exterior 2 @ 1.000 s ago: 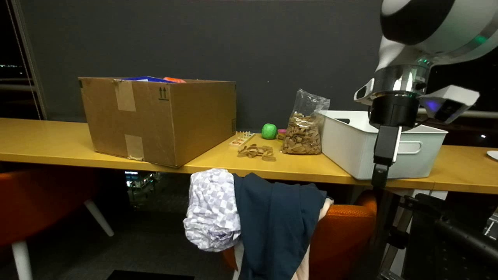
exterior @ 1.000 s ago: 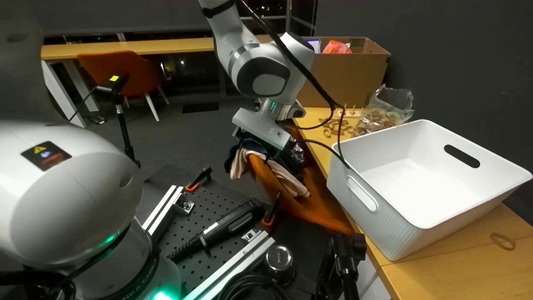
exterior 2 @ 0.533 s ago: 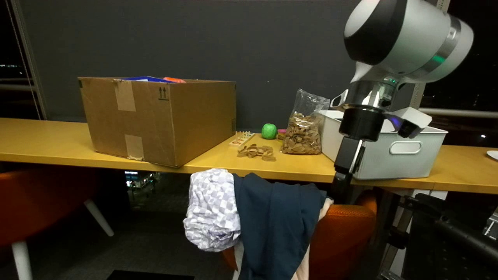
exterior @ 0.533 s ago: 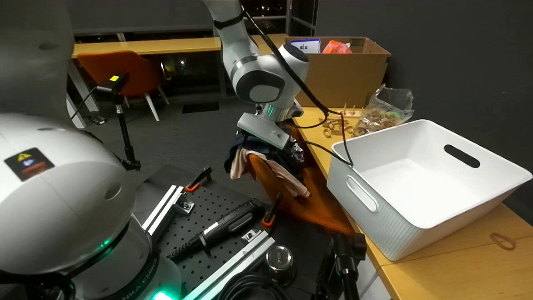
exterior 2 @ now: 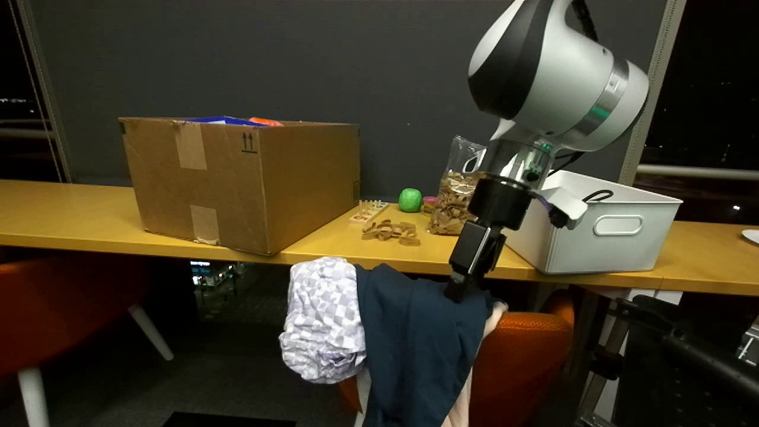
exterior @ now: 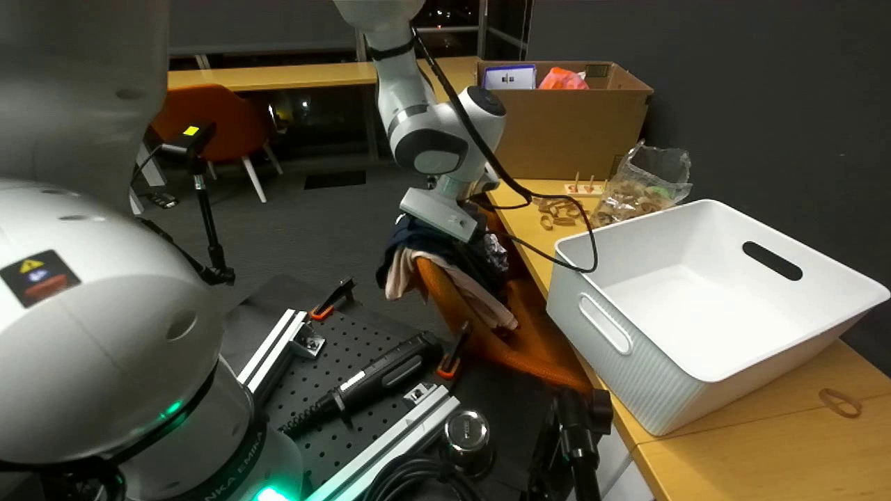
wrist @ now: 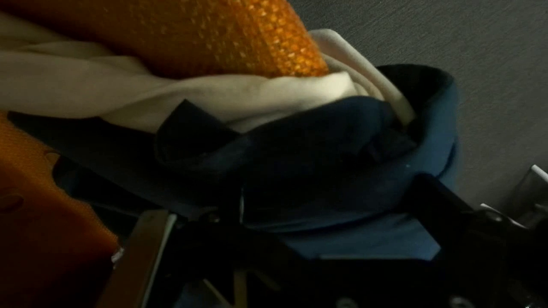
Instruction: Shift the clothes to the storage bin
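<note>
A dark blue cloth hangs over the back of an orange chair. A grey-and-white checkered cloth hangs beside it, and a beige cloth lies partly under the blue one. My gripper is tilted, with its tip at the top of the dark blue cloth near its right end. In the wrist view my gripper is open, its dark fingers apart with blue cloth between them. Another exterior view hides the fingers behind the wrist. The white storage bin stands on the table and looks empty.
A large cardboard box and a clear bag of brown pieces stand on the wooden table. A green ball and loose brown rings lie between them. The arm's cable loops over the bin's rim.
My gripper has moved from in front of the bin, past the bare chair back, to the dark blue cloth, and has tilted. The cloth's upper right edge has shifted slightly.
</note>
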Controlling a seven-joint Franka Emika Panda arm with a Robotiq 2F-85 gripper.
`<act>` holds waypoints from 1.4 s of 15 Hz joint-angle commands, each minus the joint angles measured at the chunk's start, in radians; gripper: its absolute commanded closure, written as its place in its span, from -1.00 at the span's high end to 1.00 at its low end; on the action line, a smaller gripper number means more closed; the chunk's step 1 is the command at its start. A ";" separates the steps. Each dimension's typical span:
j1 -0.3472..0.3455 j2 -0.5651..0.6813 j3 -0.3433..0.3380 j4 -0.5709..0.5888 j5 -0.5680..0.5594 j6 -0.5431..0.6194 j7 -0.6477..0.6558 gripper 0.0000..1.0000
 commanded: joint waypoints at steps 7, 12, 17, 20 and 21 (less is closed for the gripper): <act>-0.024 0.027 0.037 0.041 -0.006 -0.025 0.017 -0.35; -0.034 0.020 0.032 0.050 -0.006 -0.038 0.024 -0.91; -0.029 -0.008 0.024 0.049 -0.020 -0.060 0.052 -0.90; -0.017 -0.069 0.011 0.047 -0.060 -0.068 0.099 -0.90; -0.016 -0.092 0.005 0.048 -0.082 -0.074 0.123 -0.90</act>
